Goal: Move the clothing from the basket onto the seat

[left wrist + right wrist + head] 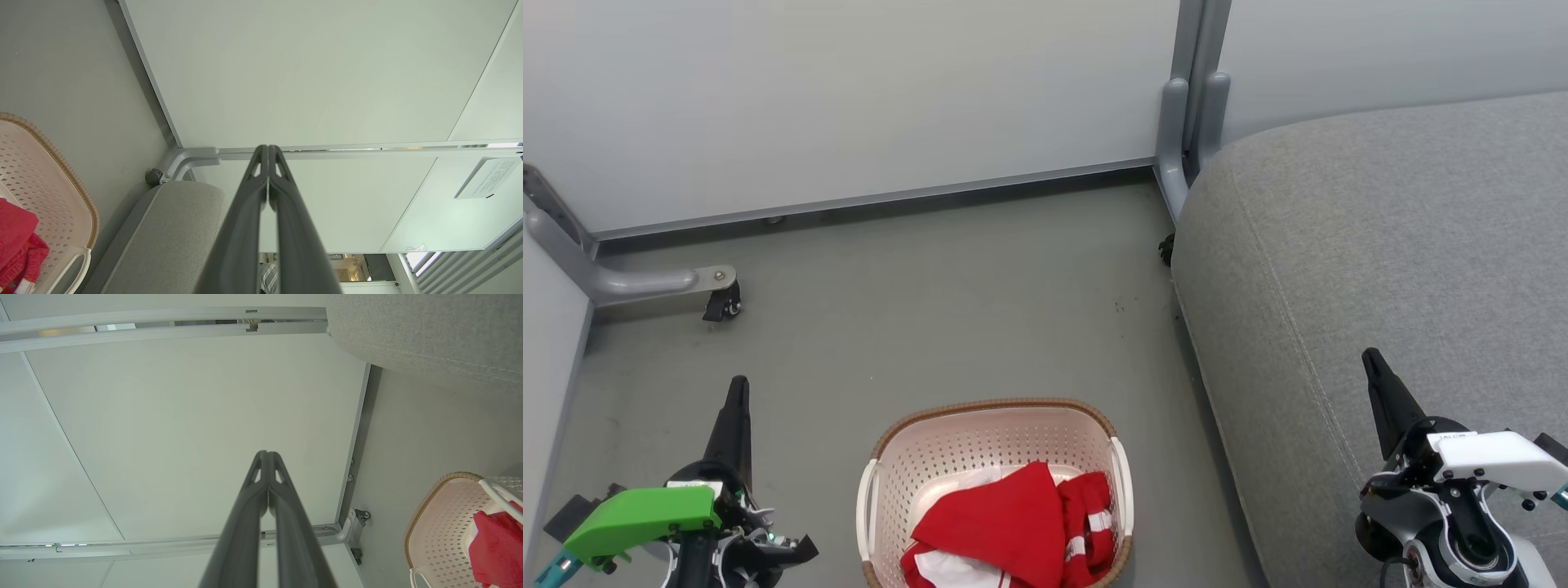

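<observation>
The cream perforated basket (pixel 980 445) with a brown rim stands on the floor at the bottom middle of the head view. Red clothing (pixel 1005 527) with white trim lies bunched inside it. The grey seat (pixel 1380 269) fills the right side, its edge close to the basket's right handle. My left gripper (pixel 737 390) hangs left of the basket, fingers shut and empty. My right gripper (pixel 1372 359) hovers over the seat's front part, also shut and empty. The left wrist view catches the basket (pixel 53 196), the clothing (pixel 16 241) and the seat (pixel 171 241); the right wrist view shows the basket (pixel 441 531) and the clothing (pixel 496 543).
Pale partition panels (pixel 849 98) close off the back and left, standing on grey feet with castors (pixel 723 304). A grey post (pixel 1192 106) rises beside the seat's far corner. Bare grey floor (pixel 947 310) lies between the panels, the basket and the seat.
</observation>
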### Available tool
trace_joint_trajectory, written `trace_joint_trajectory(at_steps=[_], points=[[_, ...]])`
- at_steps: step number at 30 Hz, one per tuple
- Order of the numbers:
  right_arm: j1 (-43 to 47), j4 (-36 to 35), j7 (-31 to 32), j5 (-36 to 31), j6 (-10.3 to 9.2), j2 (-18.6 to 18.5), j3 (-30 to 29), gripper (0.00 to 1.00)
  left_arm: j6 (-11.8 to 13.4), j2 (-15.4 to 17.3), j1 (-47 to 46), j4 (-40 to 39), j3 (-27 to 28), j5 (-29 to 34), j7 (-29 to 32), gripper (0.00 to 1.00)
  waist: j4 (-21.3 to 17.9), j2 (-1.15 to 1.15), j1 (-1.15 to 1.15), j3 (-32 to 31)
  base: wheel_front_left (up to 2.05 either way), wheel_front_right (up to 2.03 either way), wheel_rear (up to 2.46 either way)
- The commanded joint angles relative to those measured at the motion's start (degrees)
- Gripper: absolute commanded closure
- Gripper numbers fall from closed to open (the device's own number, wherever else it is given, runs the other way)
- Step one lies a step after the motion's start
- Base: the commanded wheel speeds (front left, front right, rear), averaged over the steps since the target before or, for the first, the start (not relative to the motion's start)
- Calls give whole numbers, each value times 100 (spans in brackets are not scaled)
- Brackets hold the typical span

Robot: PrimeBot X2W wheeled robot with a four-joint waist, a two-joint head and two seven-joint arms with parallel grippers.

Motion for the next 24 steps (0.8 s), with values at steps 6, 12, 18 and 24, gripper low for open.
trace_joint_trajectory(at_steps=[6,12,18,24], points=[[-43,7,8,-27,2,-7,3,100,-28,11,-86,5,3,31,12,100,0,0,0,0,0,0,0],[-43,6,8,-27,2,-7,3,100,-28,11,-86,5,3,32,12,100,0,0,0,0,0,0,0],[-43,6,7,-27,2,-7,3,100,-29,11,-86,6,3,31,11,100,0,0,0,0,0,0,0],[-43,6,7,-27,2,-7,3,100,-28,11,-86,5,3,31,11,100,0,0,0,0,0,0,0]])
